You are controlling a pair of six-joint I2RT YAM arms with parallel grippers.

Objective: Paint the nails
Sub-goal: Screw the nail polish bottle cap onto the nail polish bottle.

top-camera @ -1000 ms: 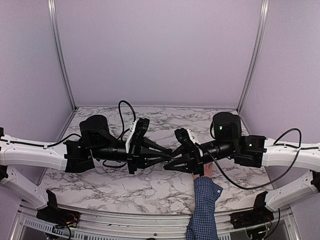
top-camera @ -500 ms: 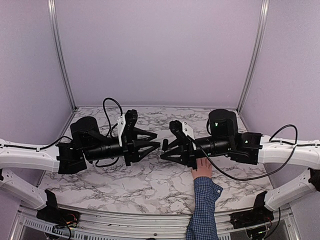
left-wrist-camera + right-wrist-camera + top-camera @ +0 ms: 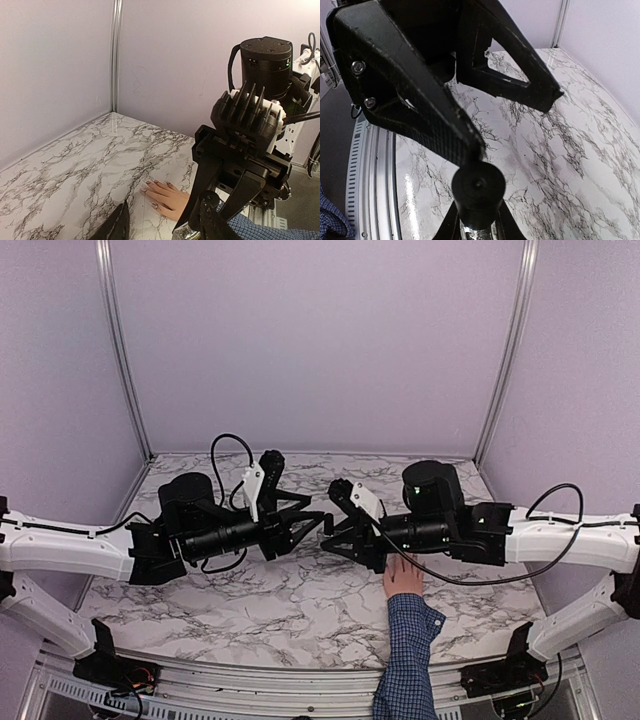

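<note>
The right gripper (image 3: 327, 538) is pinched tight on a small dark-capped bottle (image 3: 478, 200), which sits between its two fingers with the capped end turned up toward the wrist camera. What the bottle holds cannot be told. Facing it tip to tip, just beside it, the left gripper (image 3: 318, 520) has its fingers spread with nothing between them. Both grippers hang in the air above the middle of the marble table (image 3: 250, 610), and their arms reach in from the left and right edges. Below the right gripper a pale hand (image 3: 404, 578) lies palm down on the surface, near the near edge and right of the middle. Its blue checked sleeve (image 3: 408, 660) crosses that edge. The hand's long axis runs from the near edge toward the far edge, and the spread fingers point away toward the back wall. The nails (image 3: 148, 183) are at those far fingertips, facing up. From above the right gripper covers them, but the left wrist view shows them in the open.
</note>
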